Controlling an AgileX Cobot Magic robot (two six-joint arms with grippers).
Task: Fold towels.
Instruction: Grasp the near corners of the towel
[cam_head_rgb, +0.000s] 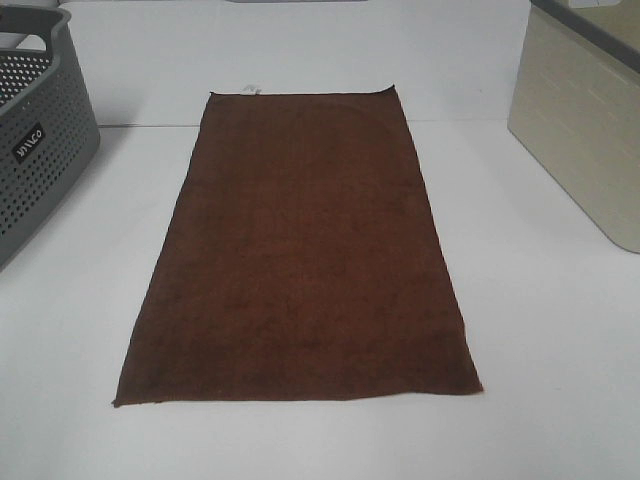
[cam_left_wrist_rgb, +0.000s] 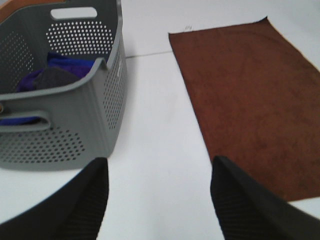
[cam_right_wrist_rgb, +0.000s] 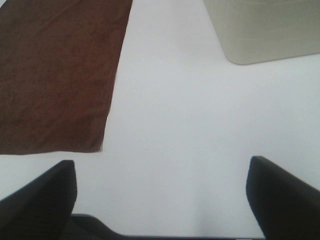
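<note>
The dark reddish-brown towel (cam_head_rgb: 300, 250) lies spread flat on the white table, long side running away from me, with a small white tag (cam_head_rgb: 252, 91) at its far short edge. It also shows in the left wrist view (cam_left_wrist_rgb: 250, 100) and the right wrist view (cam_right_wrist_rgb: 55, 75). Neither arm shows in the exterior high view. My left gripper (cam_left_wrist_rgb: 160, 200) is open and empty above bare table, between the grey basket and the towel's left edge. My right gripper (cam_right_wrist_rgb: 162, 200) is open and empty above bare table, to the right of the towel's near right corner.
A grey perforated basket (cam_head_rgb: 40, 150) stands at the left; the left wrist view (cam_left_wrist_rgb: 95, 125) shows blue and purple cloth (cam_left_wrist_rgb: 55, 75) inside it. A beige bin (cam_head_rgb: 585, 130) stands at the right and shows in the right wrist view (cam_right_wrist_rgb: 265, 30).
</note>
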